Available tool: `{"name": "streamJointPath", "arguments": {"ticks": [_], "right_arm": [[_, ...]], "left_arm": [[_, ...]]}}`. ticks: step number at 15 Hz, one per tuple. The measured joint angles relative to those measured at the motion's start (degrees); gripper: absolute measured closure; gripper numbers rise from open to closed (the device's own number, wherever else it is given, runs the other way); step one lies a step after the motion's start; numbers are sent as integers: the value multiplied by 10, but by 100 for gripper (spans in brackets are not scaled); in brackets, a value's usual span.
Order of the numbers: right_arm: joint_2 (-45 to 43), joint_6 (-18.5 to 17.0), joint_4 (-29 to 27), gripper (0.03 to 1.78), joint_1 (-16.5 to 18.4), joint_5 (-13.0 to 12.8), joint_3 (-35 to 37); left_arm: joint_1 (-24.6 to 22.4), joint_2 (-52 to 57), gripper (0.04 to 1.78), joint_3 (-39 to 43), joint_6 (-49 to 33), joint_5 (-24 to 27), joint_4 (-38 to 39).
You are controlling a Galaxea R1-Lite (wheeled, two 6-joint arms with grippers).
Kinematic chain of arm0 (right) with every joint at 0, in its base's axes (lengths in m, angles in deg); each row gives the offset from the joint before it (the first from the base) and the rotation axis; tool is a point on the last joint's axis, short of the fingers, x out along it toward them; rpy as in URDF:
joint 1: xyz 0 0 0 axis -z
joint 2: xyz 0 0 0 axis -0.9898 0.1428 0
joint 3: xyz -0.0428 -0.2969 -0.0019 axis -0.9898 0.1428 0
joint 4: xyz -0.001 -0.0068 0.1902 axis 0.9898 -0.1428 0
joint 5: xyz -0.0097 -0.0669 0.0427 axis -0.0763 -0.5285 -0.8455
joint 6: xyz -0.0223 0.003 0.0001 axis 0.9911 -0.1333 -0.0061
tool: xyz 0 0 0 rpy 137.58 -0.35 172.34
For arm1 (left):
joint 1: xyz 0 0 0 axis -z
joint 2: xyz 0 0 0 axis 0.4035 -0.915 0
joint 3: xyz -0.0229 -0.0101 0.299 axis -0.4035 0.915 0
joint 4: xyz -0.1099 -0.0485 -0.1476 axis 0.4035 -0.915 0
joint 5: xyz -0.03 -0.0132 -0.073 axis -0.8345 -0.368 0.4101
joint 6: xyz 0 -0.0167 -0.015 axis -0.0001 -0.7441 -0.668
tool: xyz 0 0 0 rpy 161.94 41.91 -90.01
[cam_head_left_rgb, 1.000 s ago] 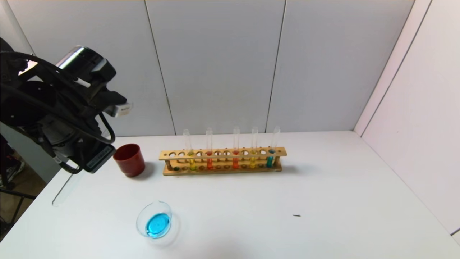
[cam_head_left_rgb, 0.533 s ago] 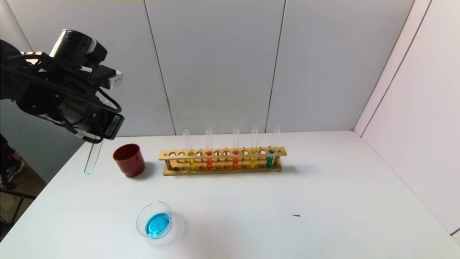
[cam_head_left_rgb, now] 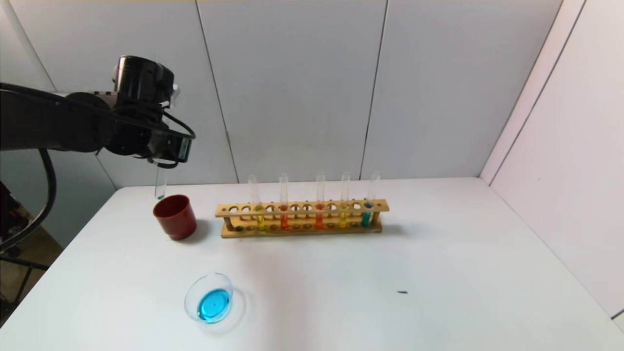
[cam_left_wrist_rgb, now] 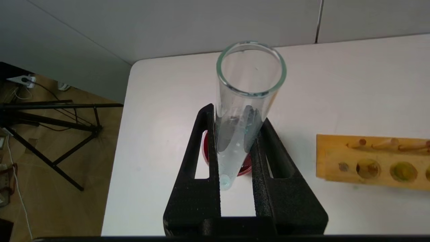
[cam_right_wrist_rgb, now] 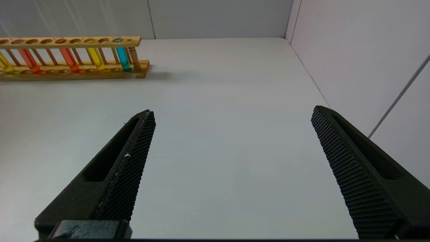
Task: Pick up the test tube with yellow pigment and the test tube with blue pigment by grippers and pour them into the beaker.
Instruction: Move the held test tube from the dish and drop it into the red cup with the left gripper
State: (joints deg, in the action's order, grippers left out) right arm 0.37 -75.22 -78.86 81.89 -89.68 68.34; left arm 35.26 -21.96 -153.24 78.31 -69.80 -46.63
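left hand (cam_head_left_rgb: pixel 158 158) now above red cup (cam_head_left_rgb: pixel 175 216), clamping emptied blue tube (cam_head_left_rgb: pixel 160 184) upright

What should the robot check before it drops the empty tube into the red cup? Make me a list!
1. Tube held tight: ok. The left gripper is shut on the test tube.
2. Tube emptied: ok. Only a faint blue trace sits at its bottom, and the beaker holds blue liquid.
3. Tube upright: ok, round end down.
4. Tube over the red cup: ok. Its tip hangs just above the rim.
5. Cup has room inside: cannot tell.
6. Right gripper out of the way: ok. It is open over bare table, away from the rack.
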Motion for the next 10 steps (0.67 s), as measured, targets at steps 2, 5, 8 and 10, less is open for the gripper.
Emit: {"name": "streamJointPath", "arguments": {"ticks": [2, 5, 8, 10], "right_arm": [[0, 0, 0, 11, 0, 0, 0], [0, 0, 0, 11, 0, 0, 0], [0, 0, 0, 11, 0, 0, 0], [0, 0, 0, 11, 0, 0, 0]], "left_arm": [[-2, -19, 151, -2, 0, 0, 13], [-11, -46, 151, -2, -1, -1, 49], [-18, -62, 151, 13, -3, 2, 65], [-21, -68, 151, 20, -6, 7, 72]]}}
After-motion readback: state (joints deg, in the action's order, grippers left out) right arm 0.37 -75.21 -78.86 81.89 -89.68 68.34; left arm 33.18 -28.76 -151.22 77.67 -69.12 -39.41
